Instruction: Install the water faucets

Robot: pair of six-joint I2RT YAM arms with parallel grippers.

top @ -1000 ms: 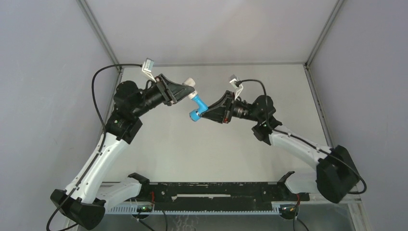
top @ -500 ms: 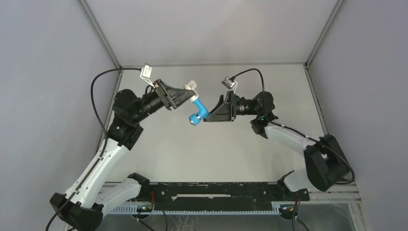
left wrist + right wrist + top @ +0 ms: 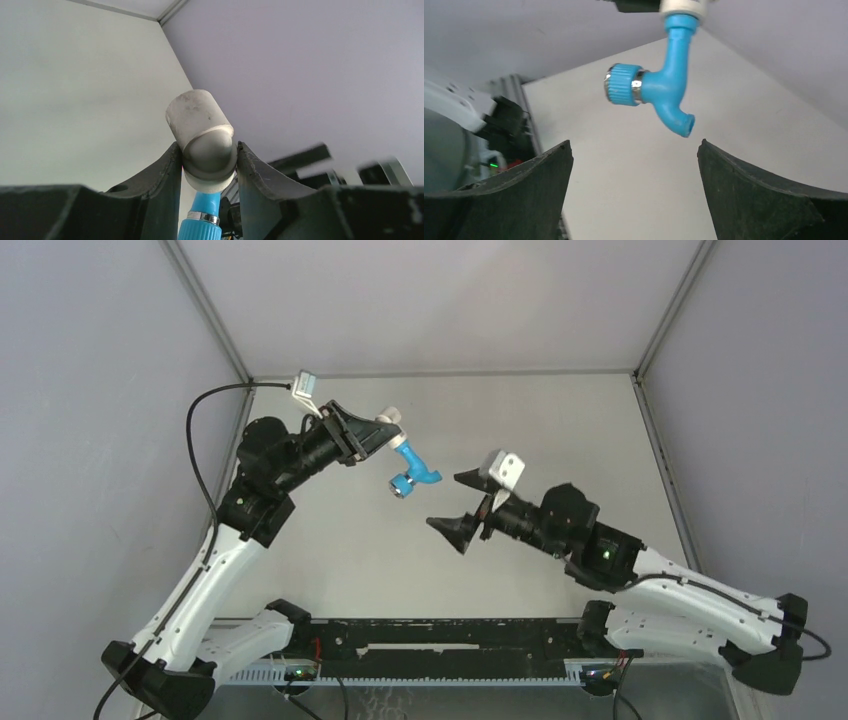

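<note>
Blue tap (image 3: pixel 412 465) hangs from white fitting (image 3: pixel 391 417), centre frame
Left gripper (image 3: pixel 383 430) clamps the fitting; right gripper (image 3: pixel 447 502), lower right, gapes wide.

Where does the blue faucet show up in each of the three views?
Top external: the blue faucet is left of centre, hanging off the white fitting.
Left wrist: its neck and ribbed knob show, at the bottom edge under the fitting.
Right wrist: upper middle, spout pointing down and right.
Shared landmark: the white fitting, at the top edge in the right wrist view.
</note>
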